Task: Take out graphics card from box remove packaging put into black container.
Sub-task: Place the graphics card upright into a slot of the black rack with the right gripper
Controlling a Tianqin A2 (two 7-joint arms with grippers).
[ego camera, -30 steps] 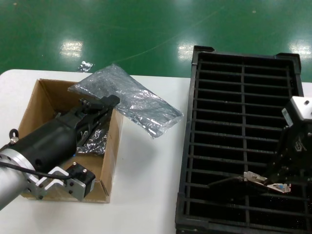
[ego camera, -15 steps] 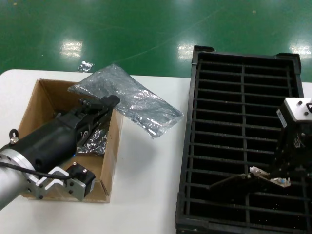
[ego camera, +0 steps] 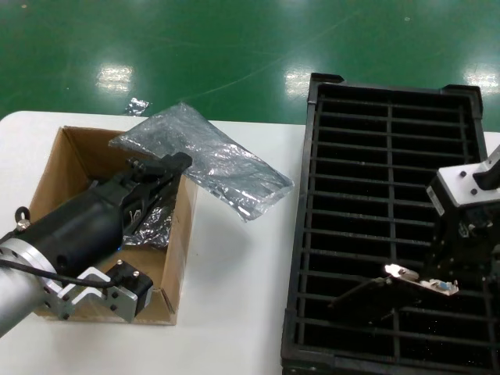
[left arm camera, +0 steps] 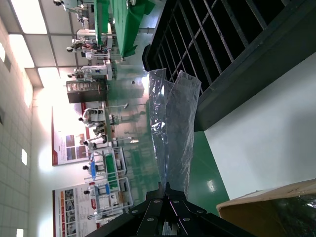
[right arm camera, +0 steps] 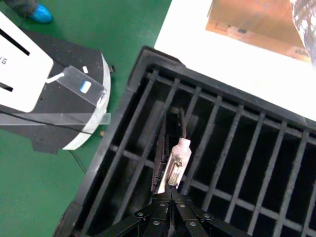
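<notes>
One thin dark graphics card (ego camera: 391,287) with silver bracket is tilting over a near slot of the one black slotted plastic tray (ego camera: 388,101), pinched by the right gripper (right arm camera: 170,195). The left gripper (left arm camera: 167,189) is clamping one crinkly silver bag (ego camera: 205,159) above the one brown cardboard box (ego camera: 56,168) left of the tray, on a white table (ego camera: 238,305) over green floor (ego camera: 234,47).

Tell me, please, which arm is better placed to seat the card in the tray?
The right. Its gripper already holds the graphics card over the black tray, near the front slots. The left gripper is pinching the silver bag by the cardboard box.
</notes>
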